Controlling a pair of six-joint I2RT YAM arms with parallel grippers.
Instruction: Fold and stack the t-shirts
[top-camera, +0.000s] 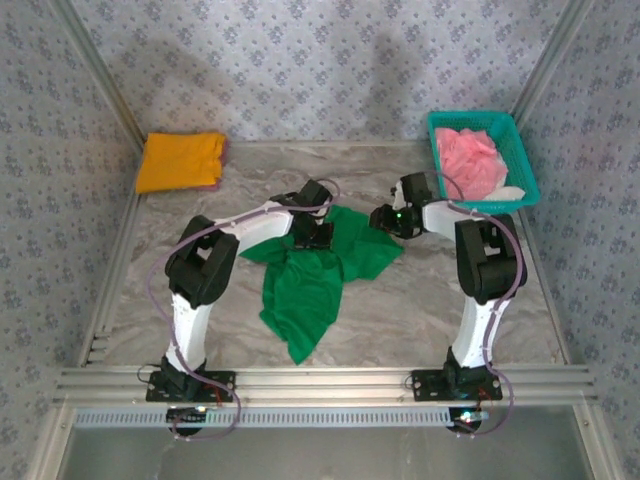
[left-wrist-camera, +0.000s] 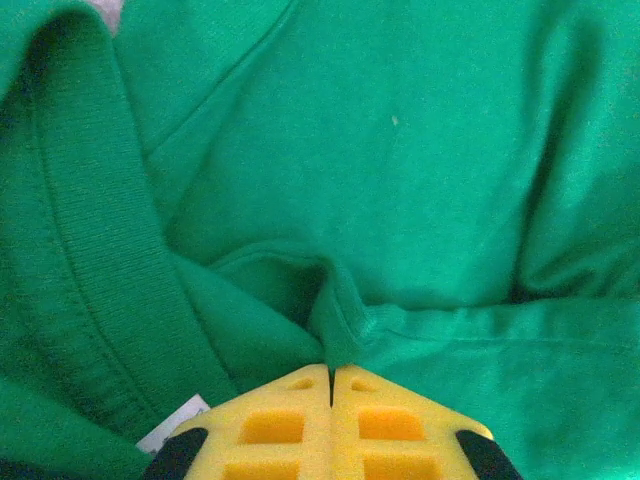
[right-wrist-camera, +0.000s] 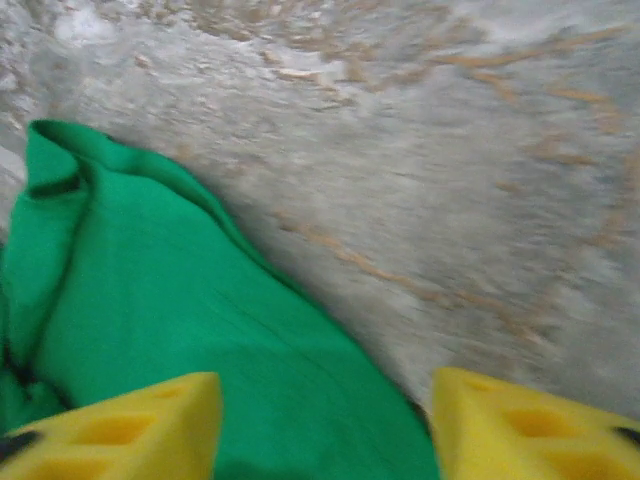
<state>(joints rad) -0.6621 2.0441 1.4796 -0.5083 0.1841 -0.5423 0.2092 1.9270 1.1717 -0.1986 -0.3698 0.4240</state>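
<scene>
Green t-shirt (top-camera: 315, 270): crumpled at worktop centre, unfolded
Left gripper (left-wrist-camera: 330, 378): pinching its fold
Right gripper (right-wrist-camera: 325, 400): spread over hem
Orange-yellow t-shirt (top-camera: 180, 160): folded, far-left corner
Pink t-shirt (top-camera: 472, 158): in basket (top-camera: 526, 162)

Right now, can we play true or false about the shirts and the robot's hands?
1. The left gripper is pinching a fold of the green t-shirt. True.
2. The right gripper is squeezed shut. False: its fingers are wide apart, over the green t-shirt's edge.
3. The pink t-shirt sits in the teal basket. True.
4. The orange-yellow t-shirt is stacked on the green one. False: it lies folded at the far left corner of the table, apart from the green one.
</scene>
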